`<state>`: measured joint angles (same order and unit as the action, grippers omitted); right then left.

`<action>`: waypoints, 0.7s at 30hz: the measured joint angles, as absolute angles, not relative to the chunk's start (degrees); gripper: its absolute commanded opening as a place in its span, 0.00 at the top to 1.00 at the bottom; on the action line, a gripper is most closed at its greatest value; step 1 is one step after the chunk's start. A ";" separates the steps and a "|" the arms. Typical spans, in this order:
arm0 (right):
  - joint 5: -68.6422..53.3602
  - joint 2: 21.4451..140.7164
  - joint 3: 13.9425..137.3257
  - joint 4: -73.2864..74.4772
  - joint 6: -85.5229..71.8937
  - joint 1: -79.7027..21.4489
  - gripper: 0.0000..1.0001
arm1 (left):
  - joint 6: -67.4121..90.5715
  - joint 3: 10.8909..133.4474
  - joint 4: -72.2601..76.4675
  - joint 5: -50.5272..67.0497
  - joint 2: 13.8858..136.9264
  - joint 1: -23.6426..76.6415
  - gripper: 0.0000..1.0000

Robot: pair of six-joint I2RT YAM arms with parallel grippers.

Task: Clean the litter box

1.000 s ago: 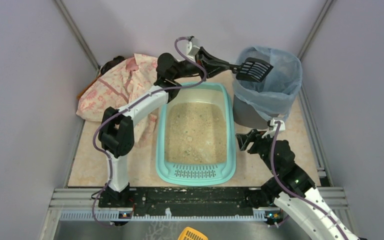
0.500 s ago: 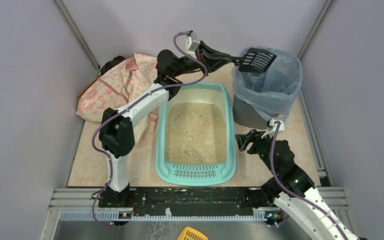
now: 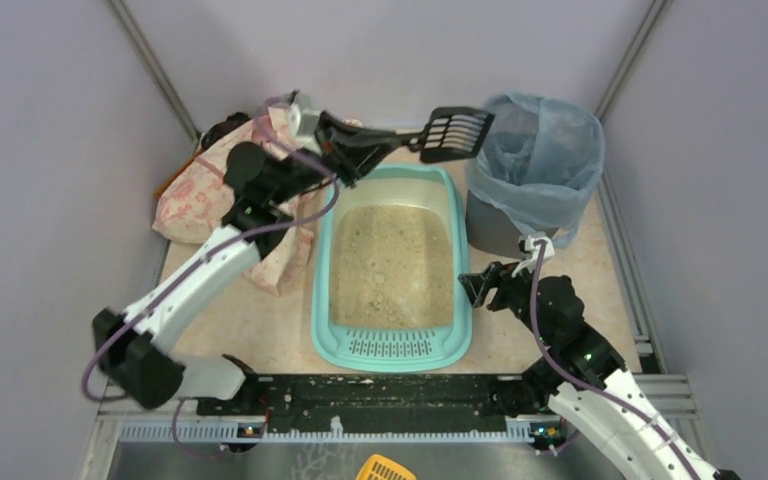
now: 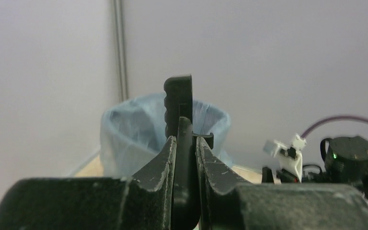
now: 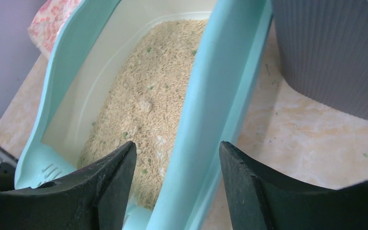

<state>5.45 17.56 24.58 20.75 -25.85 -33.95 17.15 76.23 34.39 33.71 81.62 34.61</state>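
Note:
The turquoise litter box lies mid-table, holding beige litter, its slotted grille at the near end. My left gripper is shut on the handle of a black slotted scoop, held in the air above the box's far right corner, left of the bin. In the left wrist view the scoop stands edge-on between my shut fingers. My right gripper is open just over the box's right rim; the rim runs between its fingers.
A grey bin lined with a blue bag stands at the back right, right of the box; its ribbed wall shows in the right wrist view. A pink floral cloth lies back left. A yellow scoop lies below the base rail.
My left arm has swung left and up, carrying the scoop from over the bin to the box's far right corner. My right gripper has shifted slightly left toward the box rim.

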 measured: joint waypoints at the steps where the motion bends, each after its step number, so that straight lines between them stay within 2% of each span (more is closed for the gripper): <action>1: 4.38 18.09 24.95 20.67 -25.30 -33.95 0.35 | 16.69 71.85 32.99 32.21 77.32 34.61 1.00; 7: -2.87 22.52 28.16 18.70 -22.04 -33.95 0.34 | 13.80 58.87 18.70 20.05 58.87 34.61 1.00; 12: -6.94 26.06 30.17 16.91 -20.93 -33.95 0.34 | 15.11 54.28 9.19 11.42 51.48 34.61 1.00; 16: -8.32 29.78 31.75 15.05 -19.94 -33.95 0.33 | 16.47 49.06 6.44 7.46 51.88 34.61 1.00; 21: -9.54 39.40 34.11 9.74 -18.98 -33.95 0.33 | 15.73 50.09 3.77 4.99 63.05 34.61 1.00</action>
<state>-9.54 39.40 34.11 9.74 -18.98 -33.95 15.73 50.09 3.77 4.99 63.05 34.61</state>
